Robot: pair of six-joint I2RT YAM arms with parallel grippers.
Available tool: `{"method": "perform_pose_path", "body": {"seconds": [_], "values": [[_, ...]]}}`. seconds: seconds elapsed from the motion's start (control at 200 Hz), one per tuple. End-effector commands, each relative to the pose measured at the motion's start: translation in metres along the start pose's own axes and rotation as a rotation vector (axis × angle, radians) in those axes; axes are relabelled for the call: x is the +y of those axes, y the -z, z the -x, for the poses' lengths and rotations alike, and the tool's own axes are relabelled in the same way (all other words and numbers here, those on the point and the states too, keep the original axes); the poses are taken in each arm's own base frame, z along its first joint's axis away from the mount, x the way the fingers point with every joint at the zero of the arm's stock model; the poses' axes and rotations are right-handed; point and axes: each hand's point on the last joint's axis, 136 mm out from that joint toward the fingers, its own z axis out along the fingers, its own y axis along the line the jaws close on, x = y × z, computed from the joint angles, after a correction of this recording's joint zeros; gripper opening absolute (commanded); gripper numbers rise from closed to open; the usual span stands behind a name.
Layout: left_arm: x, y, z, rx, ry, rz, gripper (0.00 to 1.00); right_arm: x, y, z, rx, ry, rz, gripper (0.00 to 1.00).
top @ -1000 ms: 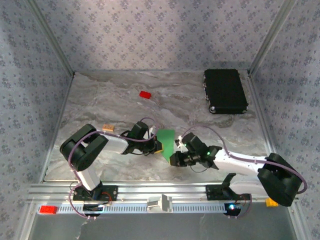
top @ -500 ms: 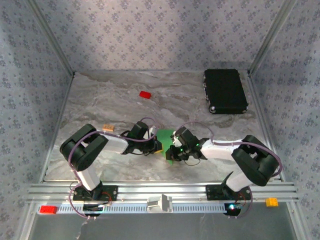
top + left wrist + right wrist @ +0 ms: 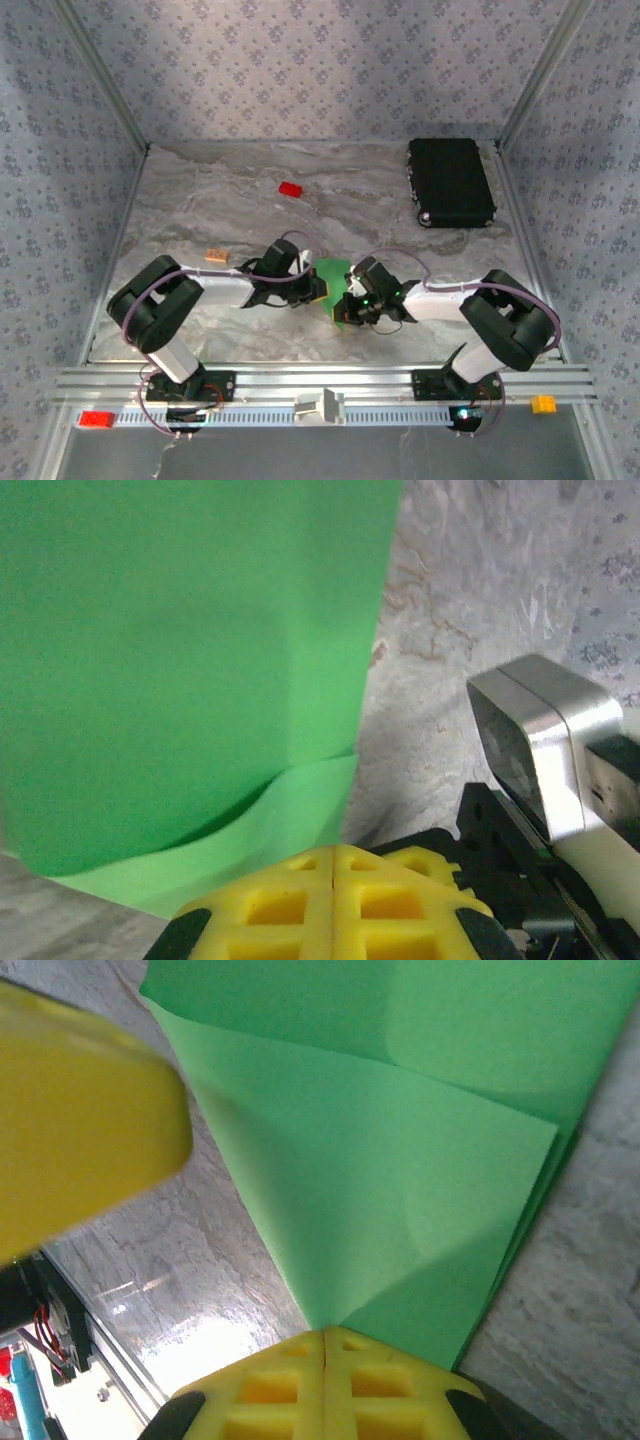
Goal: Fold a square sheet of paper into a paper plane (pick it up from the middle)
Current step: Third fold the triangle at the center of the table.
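The green sheet of paper (image 3: 333,272), folded in layers that taper toward a point, sits low over the marble table between my two grippers. My left gripper (image 3: 320,291) is at its left edge. In the left wrist view the yellow pads (image 3: 333,852) are pressed together where a curled lower flap of the paper (image 3: 180,660) meets them. My right gripper (image 3: 346,297) is at the near right side. Its pads (image 3: 325,1332) are shut, with the paper (image 3: 420,1190) narrowing into their seam. A yellow finger of the left gripper (image 3: 80,1120) looms at the upper left of the right wrist view.
A black case (image 3: 451,182) lies at the back right. A small red block (image 3: 291,189) sits at the back centre and a tan block (image 3: 216,256) near the left arm. The right arm's silver camera (image 3: 545,740) is close beside the left gripper.
The right arm has swung left and in toward the paper, and its jaws have shut on the paper. The left gripper has stayed shut at the paper's left edge.
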Motion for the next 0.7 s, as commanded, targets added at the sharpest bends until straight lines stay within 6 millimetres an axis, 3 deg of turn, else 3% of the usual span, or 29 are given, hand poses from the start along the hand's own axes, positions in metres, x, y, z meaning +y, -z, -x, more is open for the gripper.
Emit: {"method": "perform_pose_path", "body": {"seconds": [0.0,0.225,0.355,0.515,0.695], "values": [[0.004,-0.006,-0.007,0.021,0.007,0.023,0.04,-0.036,-0.006,-0.018,0.058,-0.08,-0.131,0.04],[0.055,-0.023,-0.015,0.066,0.13,0.142,0.02,-0.041,-0.008,-0.015,0.042,-0.095,-0.156,0.04],[0.06,-0.02,-0.014,0.08,0.157,0.173,0.02,-0.045,-0.008,-0.017,0.054,-0.1,-0.177,0.04],[0.045,-0.006,-0.006,0.068,0.143,0.162,0.04,-0.05,-0.007,-0.024,0.071,-0.108,-0.199,0.03],[0.047,0.007,-0.002,0.04,0.144,0.185,0.06,-0.052,-0.004,-0.023,0.072,-0.1,-0.213,0.03]]}}
